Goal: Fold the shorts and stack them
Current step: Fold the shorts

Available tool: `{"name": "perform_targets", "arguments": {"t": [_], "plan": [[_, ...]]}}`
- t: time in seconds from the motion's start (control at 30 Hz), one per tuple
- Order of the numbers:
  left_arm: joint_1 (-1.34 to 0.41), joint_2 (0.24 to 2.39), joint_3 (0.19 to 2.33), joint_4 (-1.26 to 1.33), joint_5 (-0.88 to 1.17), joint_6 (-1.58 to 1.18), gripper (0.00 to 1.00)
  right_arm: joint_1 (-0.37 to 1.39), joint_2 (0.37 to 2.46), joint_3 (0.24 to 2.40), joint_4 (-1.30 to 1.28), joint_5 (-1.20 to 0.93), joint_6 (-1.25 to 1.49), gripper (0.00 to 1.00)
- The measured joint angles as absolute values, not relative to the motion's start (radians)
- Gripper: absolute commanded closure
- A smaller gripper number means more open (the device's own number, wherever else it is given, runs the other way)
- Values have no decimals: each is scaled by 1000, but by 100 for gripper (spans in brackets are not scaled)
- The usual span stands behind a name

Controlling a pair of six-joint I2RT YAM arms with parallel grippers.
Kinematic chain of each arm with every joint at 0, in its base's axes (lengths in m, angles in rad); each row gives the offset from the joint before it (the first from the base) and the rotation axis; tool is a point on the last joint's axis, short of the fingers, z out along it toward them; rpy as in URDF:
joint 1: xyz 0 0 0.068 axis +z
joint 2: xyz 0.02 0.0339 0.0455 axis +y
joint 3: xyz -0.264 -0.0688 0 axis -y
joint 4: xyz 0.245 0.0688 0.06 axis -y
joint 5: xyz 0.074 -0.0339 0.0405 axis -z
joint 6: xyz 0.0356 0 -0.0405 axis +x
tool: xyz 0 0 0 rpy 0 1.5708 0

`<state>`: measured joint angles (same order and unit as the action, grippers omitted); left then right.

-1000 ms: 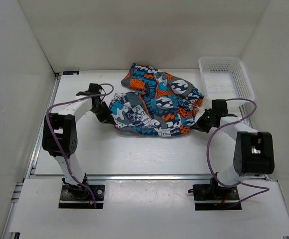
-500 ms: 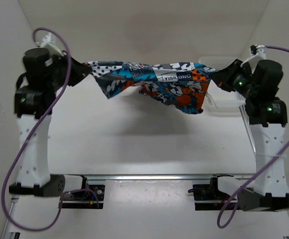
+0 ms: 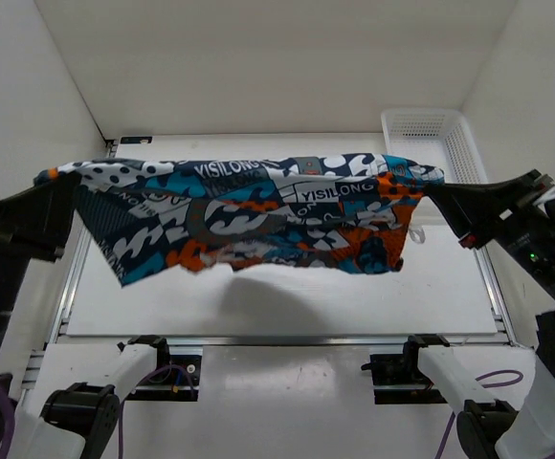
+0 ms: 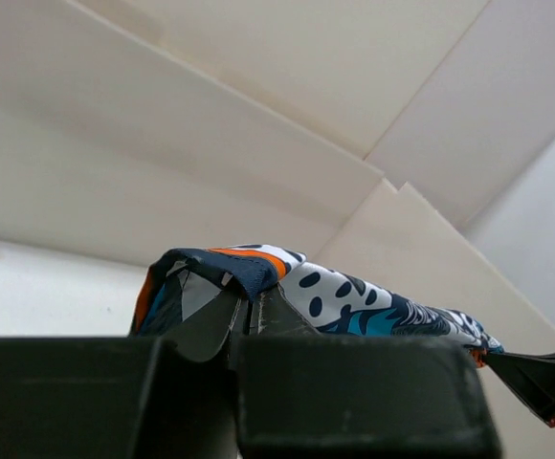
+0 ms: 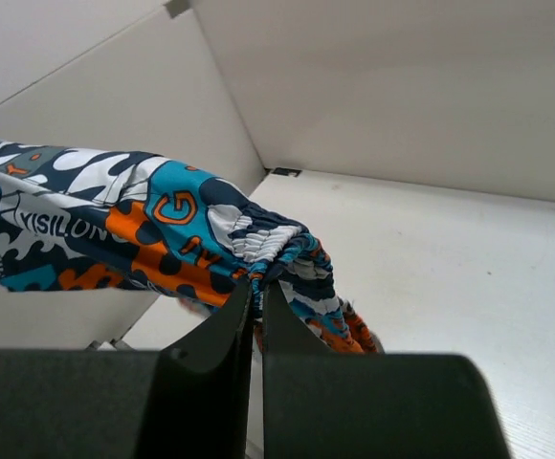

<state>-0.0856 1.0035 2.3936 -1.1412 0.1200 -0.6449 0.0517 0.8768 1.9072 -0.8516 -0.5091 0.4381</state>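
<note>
Where the shorts are: the shorts [image 3: 258, 215] hang in the air above the table [image 3: 258, 306], stretched sideways between the two grippers and touching nothing else.
Left gripper: the left gripper [image 4: 249, 308] is clenched on the shorts' left end. Its wrist view shows a navy, orange-edged fold of cloth pinched between the closed fingers [image 4: 206, 323].
Right gripper: the right gripper [image 5: 256, 290] is clamped on the right end, at the gathered white elastic. The fingers meet with cloth bunched just above them.
Spread: the top edge runs taut and nearly level from one grip to the other. The lower part sags loose, with an uneven bottom edge.
Print: "YISILONG" reads upright twice along the top band. Polka dots show near the left end, with teal, orange and navy patches across the rest.
Shadow: a soft shadow lies on the table under the cloth.
Basket: a white mesh basket [image 3: 469, 158] sits at the table's far right corner, behind the shorts' right end and apart from them.
Arms: in the top view both reach in from the sides, dark and close to the camera.
</note>
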Motion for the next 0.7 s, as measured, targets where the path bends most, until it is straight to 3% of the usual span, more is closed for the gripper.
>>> {"name": "perform_targets", "arguments": {"t": [0.2,0.33,0.53,0.7], "plan": [[-81,971,2458,-1173,109,-653,90,60,862,1999,-904,-530,441,100],[-80,976,2365,-1156,109,-654,90,60,861,1953,-925,-516,437,100],[-81,1108,2138,-1092,122,-654,90,60,888,1715,-926,-460,413,100],[-81,1366,1936,-1021,141,-651,90,62,1008,1436,-830,-389,404,100]]}}
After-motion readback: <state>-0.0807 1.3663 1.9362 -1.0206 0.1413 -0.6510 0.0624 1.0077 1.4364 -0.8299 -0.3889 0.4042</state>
